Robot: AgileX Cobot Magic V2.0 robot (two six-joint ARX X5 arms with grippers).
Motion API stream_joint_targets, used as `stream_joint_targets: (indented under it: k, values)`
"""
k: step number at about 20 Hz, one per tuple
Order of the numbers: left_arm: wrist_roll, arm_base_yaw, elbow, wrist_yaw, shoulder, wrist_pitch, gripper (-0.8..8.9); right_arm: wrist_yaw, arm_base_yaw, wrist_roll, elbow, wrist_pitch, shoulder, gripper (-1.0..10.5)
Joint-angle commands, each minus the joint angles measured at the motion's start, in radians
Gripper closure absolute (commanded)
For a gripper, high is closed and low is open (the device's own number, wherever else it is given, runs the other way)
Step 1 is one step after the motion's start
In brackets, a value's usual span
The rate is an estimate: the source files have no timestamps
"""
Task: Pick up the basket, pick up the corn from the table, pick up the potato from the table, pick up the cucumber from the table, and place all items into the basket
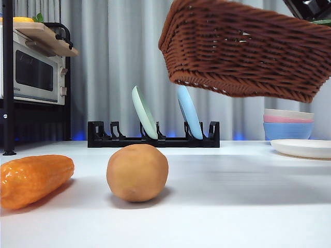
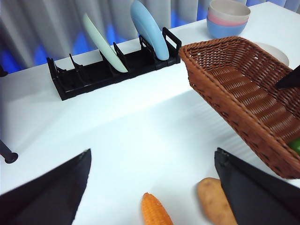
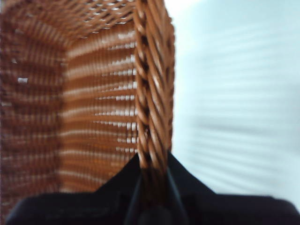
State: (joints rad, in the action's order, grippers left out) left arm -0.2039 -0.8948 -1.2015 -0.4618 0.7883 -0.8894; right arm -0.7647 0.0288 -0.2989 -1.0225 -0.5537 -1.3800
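Note:
The brown wicker basket hangs tilted in the air at the upper right, well above the table. My right gripper is shut on its braided rim and shows as a black tip at the top right corner. The orange corn lies at the front left, with the tan potato beside it. My left gripper is open above the corn and potato, touching neither. A green sliver of the cucumber shows inside the basket, mostly cut off.
A black dish rack with a pale green plate and a blue plate stands at the back. Stacked bowls and a white plate sit at the right. A microwave on a black shelf is at the left.

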Motion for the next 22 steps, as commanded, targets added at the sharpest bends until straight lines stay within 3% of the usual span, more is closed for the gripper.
stream_joint_targets:
  k: [1,3,6,9,12,14,18,22]
  values:
    - [-0.01,0.0,0.001,-0.003,0.001,0.005,3.78,0.17,0.002,0.079,-0.004,-0.089,0.005,9.6]
    - [-0.01,0.0,0.002,-0.004,0.001,0.005,3.78,0.098,-0.001,0.102,-0.004,-0.117,0.003,9.6]
    - [-0.011,0.0,0.002,-0.005,0.02,-0.008,3.78,0.188,-0.016,0.08,-0.005,-0.114,0.008,9.6]
    - [-0.085,0.002,0.002,-0.009,0.088,-0.127,3.78,0.108,-0.014,0.083,-0.006,-0.103,0.014,9.6]
    - [-0.122,0.022,0.008,-0.006,0.194,-0.214,3.78,0.111,-0.014,0.088,-0.008,-0.095,0.029,9.6]
    - [-0.137,0.028,0.048,0.019,0.251,-0.174,3.78,0.112,-0.015,0.092,-0.008,-0.093,0.045,9.6]
    - [-0.122,0.122,0.193,0.185,0.322,-0.048,3.88,0.113,-0.022,0.107,-0.008,-0.086,0.08,9.6]
    - [-0.089,0.281,0.379,0.429,0.331,0.139,4.19,0.114,-0.023,0.115,-0.008,-0.083,0.094,9.6]
